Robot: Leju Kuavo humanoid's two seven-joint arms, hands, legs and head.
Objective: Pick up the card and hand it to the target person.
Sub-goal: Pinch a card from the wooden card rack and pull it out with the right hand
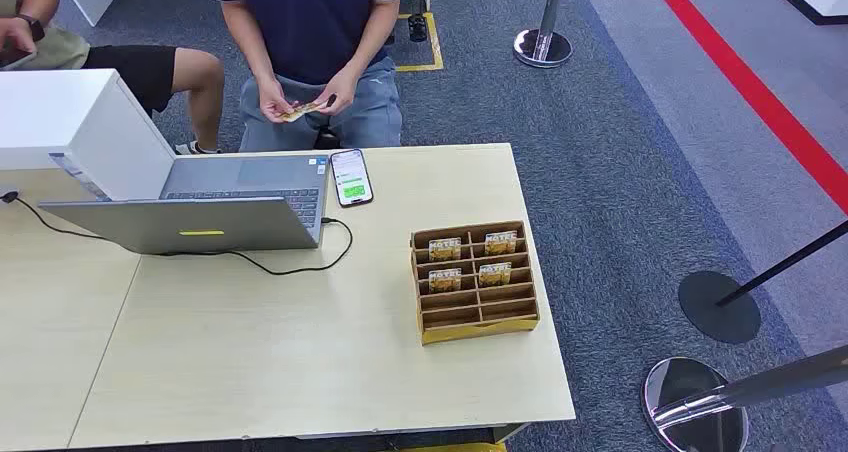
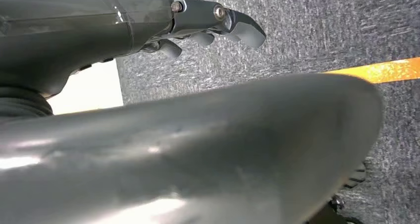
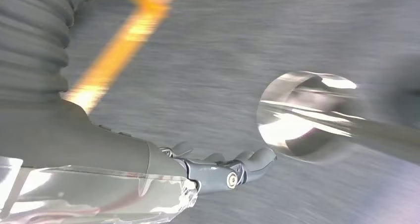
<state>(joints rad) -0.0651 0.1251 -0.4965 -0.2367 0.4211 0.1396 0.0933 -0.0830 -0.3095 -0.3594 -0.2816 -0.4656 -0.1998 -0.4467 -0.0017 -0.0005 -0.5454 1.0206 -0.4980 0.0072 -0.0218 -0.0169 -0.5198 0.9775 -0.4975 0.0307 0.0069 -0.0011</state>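
Across our table [image 1: 300,372], a seated person [image 1: 310,32] holds the card [image 1: 300,110]; our left hand [image 2: 208,23] and right hand [image 3: 233,169] hang released over carpet.

A half-open grey laptop [image 1: 200,207] sits at upper left of the counter [image 1: 250,362], a lit phone [image 1: 351,177] just right of it. Chrome stanchion bases [image 1: 542,46] stand on grey carpet.

The left hand [image 2: 218,28] has a glossy grey cover, silver screws and matte grey fingers. The right hand [image 3: 233,170] adds a ribbed grey sleeve and clear plastic wrap beside its screw.
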